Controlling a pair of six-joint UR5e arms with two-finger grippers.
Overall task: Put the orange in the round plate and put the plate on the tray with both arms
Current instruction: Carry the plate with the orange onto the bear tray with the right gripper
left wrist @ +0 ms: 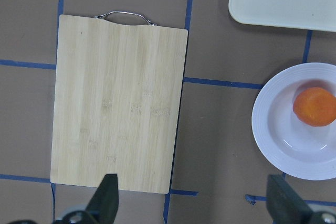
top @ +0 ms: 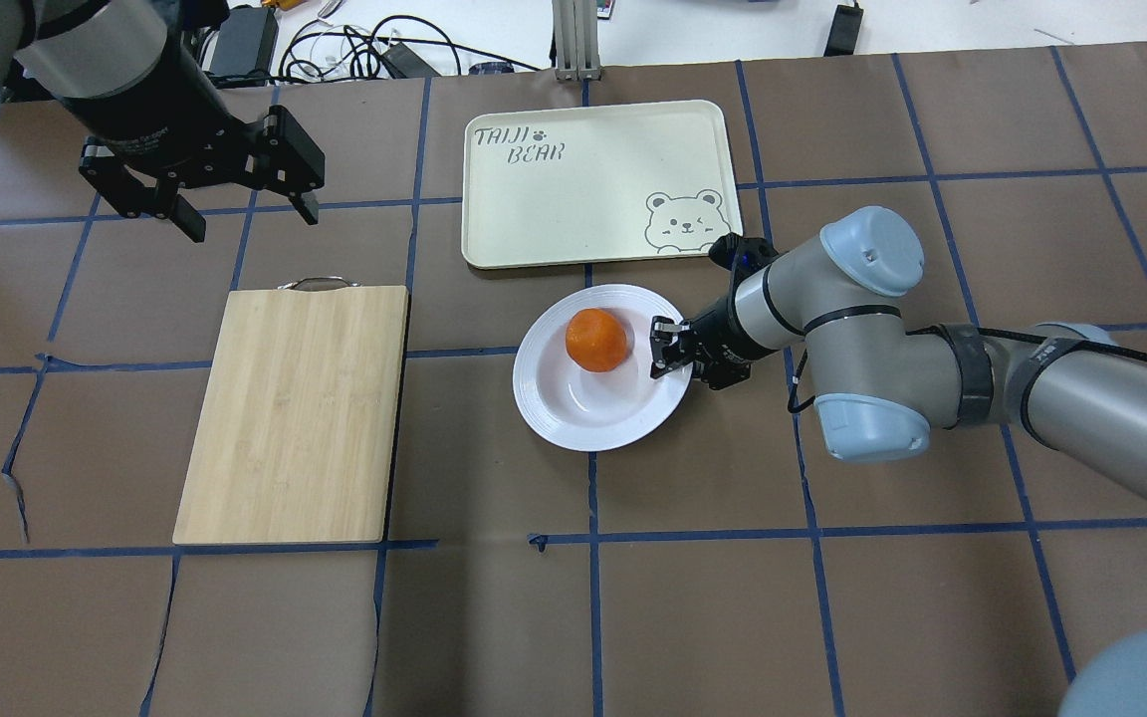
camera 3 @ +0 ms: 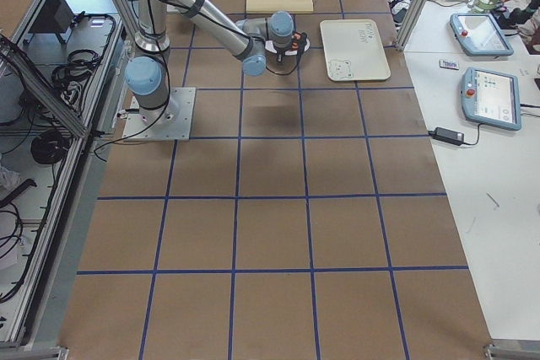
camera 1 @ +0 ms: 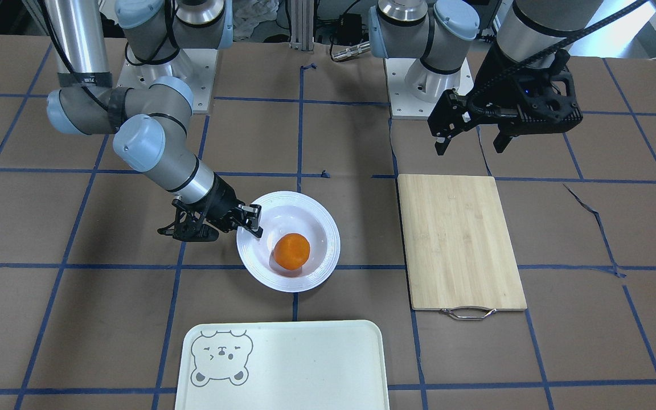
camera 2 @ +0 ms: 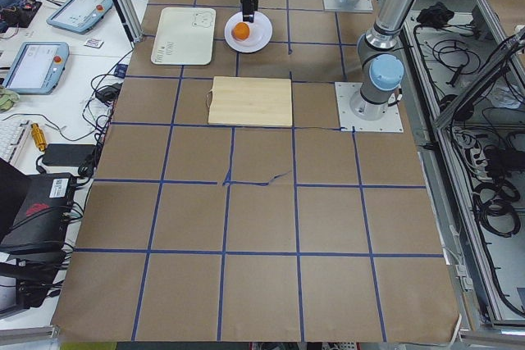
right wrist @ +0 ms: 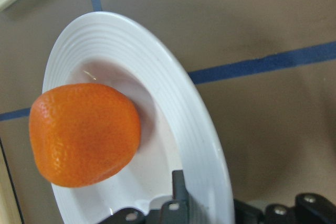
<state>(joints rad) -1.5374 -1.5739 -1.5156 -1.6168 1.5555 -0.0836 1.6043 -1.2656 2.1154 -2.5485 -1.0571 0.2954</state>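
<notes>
The orange (camera 1: 291, 251) (top: 596, 340) lies inside the round plate (camera 1: 322, 225) (top: 573, 423), which is held just above the table. My right gripper (camera 1: 253, 221) (top: 666, 349) reaches in low from the side and is shut on the plate's rim. In the right wrist view one finger (right wrist: 178, 192) presses on the ribbed rim (right wrist: 199, 129) beside the orange (right wrist: 84, 135). The tray (camera 1: 305, 370) (top: 573, 189) lies bare just beyond the plate. My left gripper (camera 1: 472, 142) (top: 240, 209) (left wrist: 192, 198) hangs open and high, off the end of the cutting board, holding nothing.
A bamboo cutting board (camera 1: 459, 239) (top: 295, 413) with a metal handle lies on the left arm's side of the plate. Brown paper with blue tape lines covers the table. Cables and devices sit past the far edge behind the tray.
</notes>
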